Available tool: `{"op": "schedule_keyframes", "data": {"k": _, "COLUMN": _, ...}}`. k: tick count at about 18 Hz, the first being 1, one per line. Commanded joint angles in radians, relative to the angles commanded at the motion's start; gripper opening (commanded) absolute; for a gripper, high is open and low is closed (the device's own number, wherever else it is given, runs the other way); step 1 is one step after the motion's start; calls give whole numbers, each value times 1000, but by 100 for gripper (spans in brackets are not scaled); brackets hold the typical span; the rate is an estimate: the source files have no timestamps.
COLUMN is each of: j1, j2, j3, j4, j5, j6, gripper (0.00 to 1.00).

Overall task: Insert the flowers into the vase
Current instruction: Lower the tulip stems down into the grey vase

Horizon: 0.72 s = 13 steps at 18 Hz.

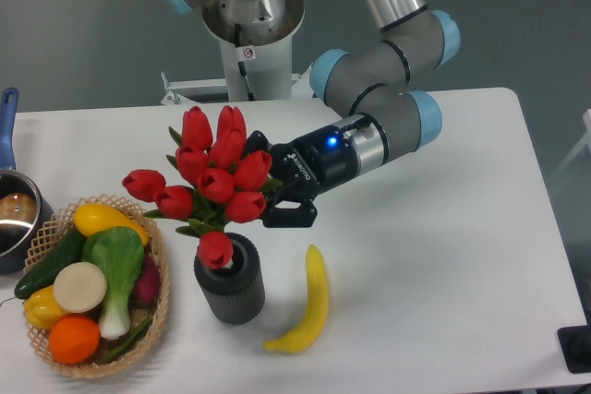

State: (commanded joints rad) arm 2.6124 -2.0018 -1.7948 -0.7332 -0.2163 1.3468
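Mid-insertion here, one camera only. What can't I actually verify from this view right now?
- Stems of the flowers: hidden by the buds and leaves, so how far they sit in the vase cannot be told.
- Vase interior: its opening is mostly covered by the lowest bud.
- Gripper fingertips: hidden behind the buds; the contact point on the stems is not visible.
- Steel pot: cut off by the left edge.

Arm reaches in from top, wrist horiz., gripper (273,193) pointing left, fingers (288,214) closed on sth.
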Motion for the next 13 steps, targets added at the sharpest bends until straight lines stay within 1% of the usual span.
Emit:
{"op": "schedule_keyframes", "data": {"k": 3, "j1": 0, "j2": -18, "j3": -2, "j4": 0, "j5": 0, "j6": 0, "gripper": 36}}
{"op": "schedule_keyframes", "data": {"k": 13, "j1": 5, "j2": -49, "j3": -18, "j4": 2, "j5": 6, "j6": 5, "gripper": 37}}
